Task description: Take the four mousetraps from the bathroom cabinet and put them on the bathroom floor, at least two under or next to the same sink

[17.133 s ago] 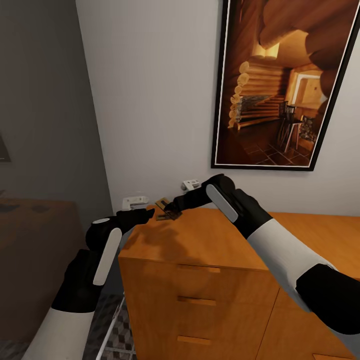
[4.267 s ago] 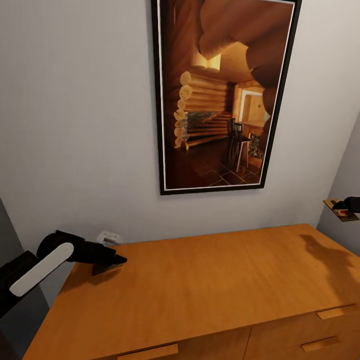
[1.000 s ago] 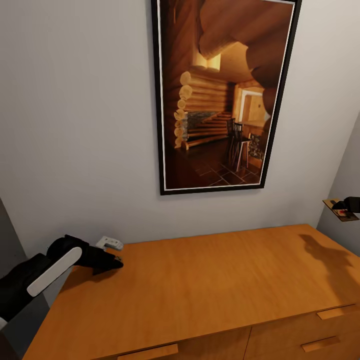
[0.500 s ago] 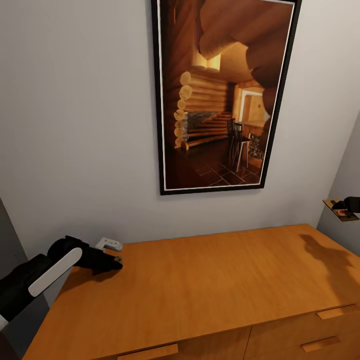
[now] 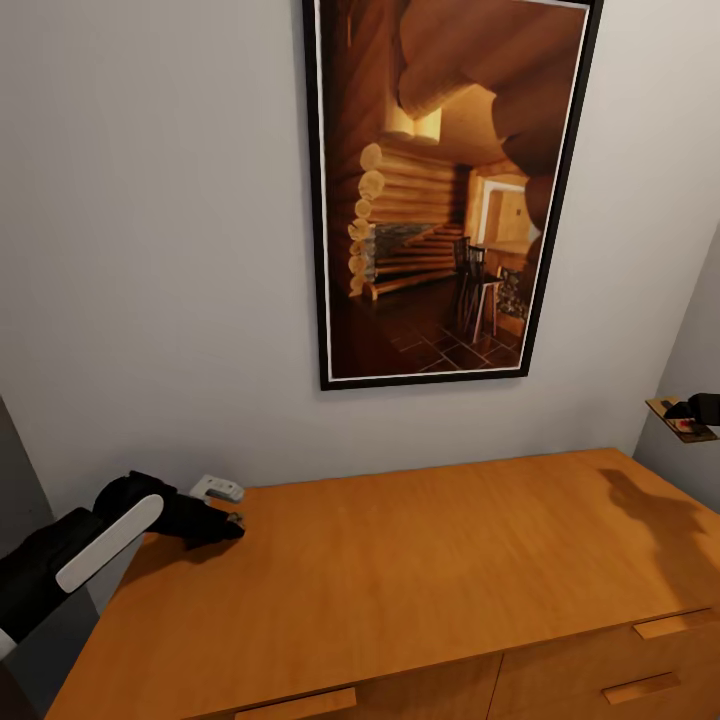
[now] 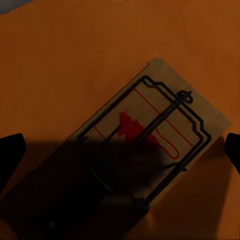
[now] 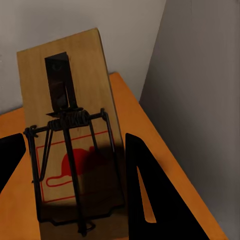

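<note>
A mousetrap [image 6: 150, 150], a tan board with dark wire and a red spot, lies flat on the orange-brown cabinet [image 5: 420, 570] top. My left gripper [image 6: 120, 150] hovers right over it, open, one fingertip on each side and neither pressing the board. In the head view this left gripper [image 5: 225, 522] is at the cabinet's back left corner. My right gripper [image 5: 700, 408] is at the head view's right edge, above the cabinet's right end, shut on a second mousetrap [image 5: 683, 422]. Up close, that mousetrap [image 7: 70, 150] stands pinched between the right gripper [image 7: 75, 175] fingers.
A large framed picture [image 5: 450, 190] hangs on the wall behind the cabinet. A white part sits on my left gripper. Drawer handles [image 5: 295, 703] show at the cabinet's front. A side wall [image 5: 700, 330] closes in at the right.
Over the last second my left gripper has stayed almost still at the cabinet's back left corner. The right gripper has stayed still with its mousetrap.
</note>
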You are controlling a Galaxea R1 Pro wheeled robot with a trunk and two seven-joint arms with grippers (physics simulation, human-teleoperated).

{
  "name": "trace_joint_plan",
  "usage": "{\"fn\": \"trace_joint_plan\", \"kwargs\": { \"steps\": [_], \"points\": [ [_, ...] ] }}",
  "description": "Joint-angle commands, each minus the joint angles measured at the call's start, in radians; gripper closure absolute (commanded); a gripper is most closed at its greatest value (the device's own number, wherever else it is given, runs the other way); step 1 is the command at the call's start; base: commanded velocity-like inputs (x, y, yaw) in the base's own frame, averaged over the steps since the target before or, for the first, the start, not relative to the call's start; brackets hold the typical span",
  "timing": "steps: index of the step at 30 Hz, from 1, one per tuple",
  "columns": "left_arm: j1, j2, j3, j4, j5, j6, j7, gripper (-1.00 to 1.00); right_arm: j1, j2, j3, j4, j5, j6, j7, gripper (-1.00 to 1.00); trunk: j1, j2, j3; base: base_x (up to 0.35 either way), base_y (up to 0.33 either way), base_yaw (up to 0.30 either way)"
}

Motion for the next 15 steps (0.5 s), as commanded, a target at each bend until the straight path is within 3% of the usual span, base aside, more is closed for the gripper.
{"fn": "trace_joint_plan", "kwargs": {
  "steps": [1, 15],
  "points": [
    [-0.001, 0.001, -0.072, 0.003, -0.008, 0.003, 0.011, 1.0, -0.002, -0.001, 0.004, 0.0, 0.011, 0.002, 0.01, 1.0, 0.0, -0.001, -0.002, 0.0, 0.0, 0.0],
    [-0.001, -0.007, -0.071, 0.056, -0.009, 0.003, 0.011, 1.0, -0.002, -0.001, 0.004, 0.0, 0.011, 0.002, 0.011, 1.0, 0.0, -0.001, -0.002, 0.0, 0.0, 0.0]
  ]
}}
